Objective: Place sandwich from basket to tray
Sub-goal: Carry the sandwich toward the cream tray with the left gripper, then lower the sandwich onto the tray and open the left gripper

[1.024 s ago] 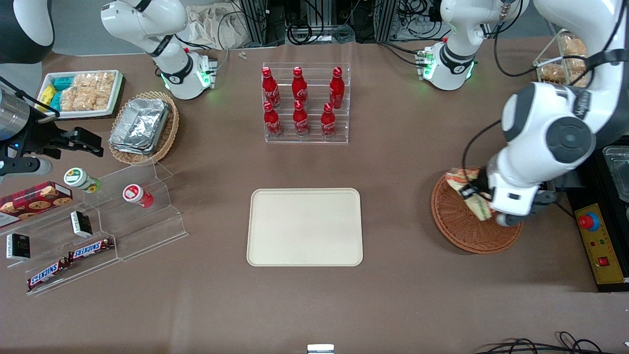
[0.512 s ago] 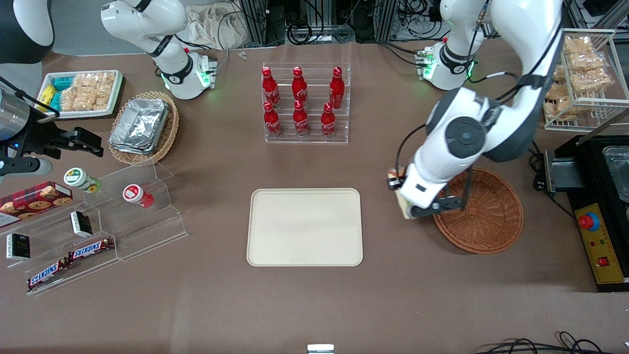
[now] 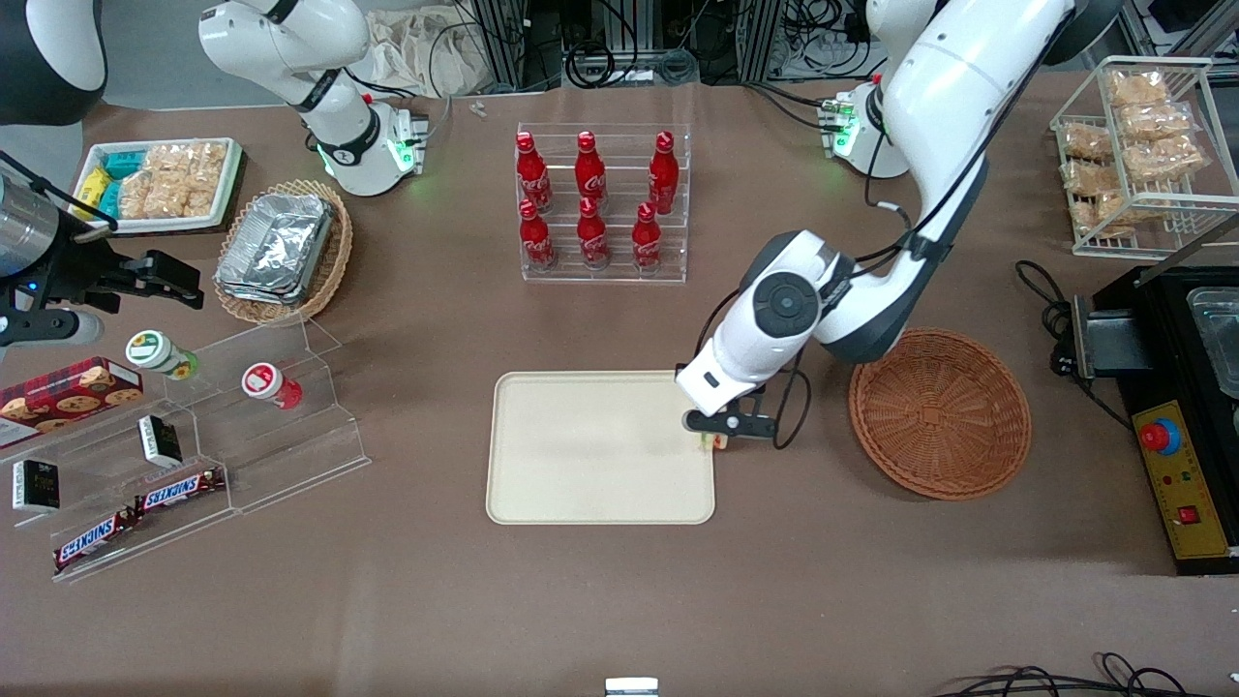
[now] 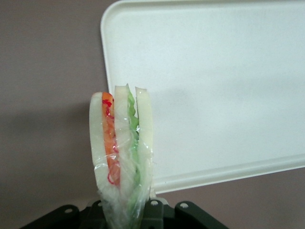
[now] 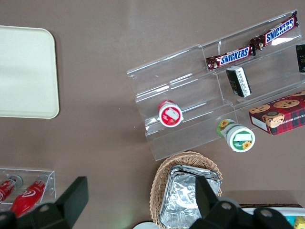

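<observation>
Sandwich (image 4: 122,157): triangular wedge in clear wrap, three pale bread slices with an orange-red layer and a green layer between them. Clamped at its wrapped base between the fingers of the gripper (image 3: 714,438); long axis runs straight out from the gripper, cut edges pointing away from it. Held in the air above the edge of the tray (image 3: 542,465), at the side nearest the basket (image 3: 939,414); in the front view only a small part shows under the wrist.

Tray: cream-beige, rectangular, rounded corners, low rim, flat on the brown table (image 3: 823,600); nothing lies on it.

Basket: round, reddish-brown wicker, nothing inside, toward the working arm's end of the table, near the tray.
</observation>
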